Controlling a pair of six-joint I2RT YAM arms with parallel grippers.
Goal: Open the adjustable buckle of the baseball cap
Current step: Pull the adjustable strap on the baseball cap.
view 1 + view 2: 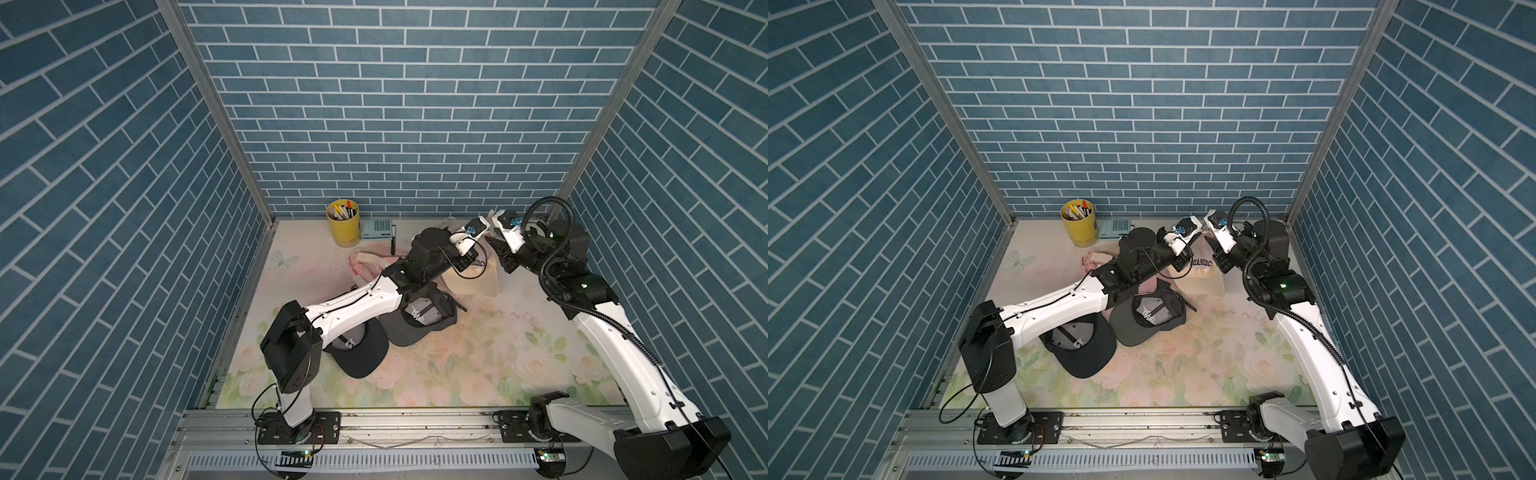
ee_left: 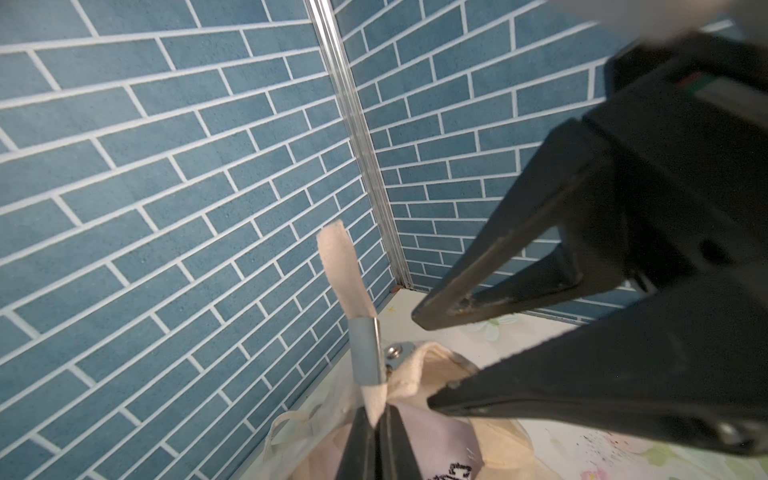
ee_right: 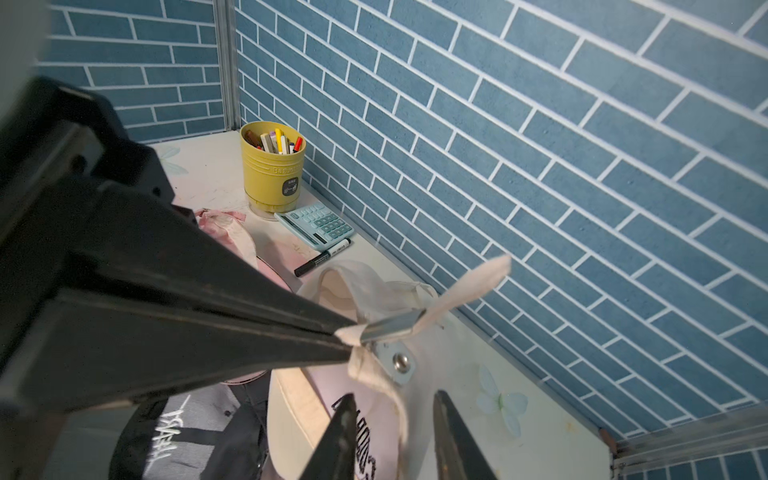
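The cream baseball cap (image 1: 473,276) (image 1: 1204,272) hangs from my left gripper over the back right of the table. Its silver metal buckle (image 2: 365,353) (image 3: 390,326) sits on the cream strap (image 2: 338,257), whose free end (image 3: 478,278) sticks up. My left gripper (image 2: 377,417) (image 1: 467,264) is shut on the strap just beside the buckle. My right gripper (image 3: 395,415) (image 1: 505,262) stands open close to the buckle. The edge of the cap's rear band runs between its fingers, unpinched. The left wrist view shows both right fingers (image 2: 436,403) spread apart.
A yellow pen cup (image 1: 343,226), a calculator (image 1: 376,230) and a black marker (image 1: 393,243) stand along the back wall. A pink cap (image 1: 365,266), a dark grey cap (image 1: 419,322) and a black cap (image 1: 359,347) lie under the left arm. The back right corner walls are close.
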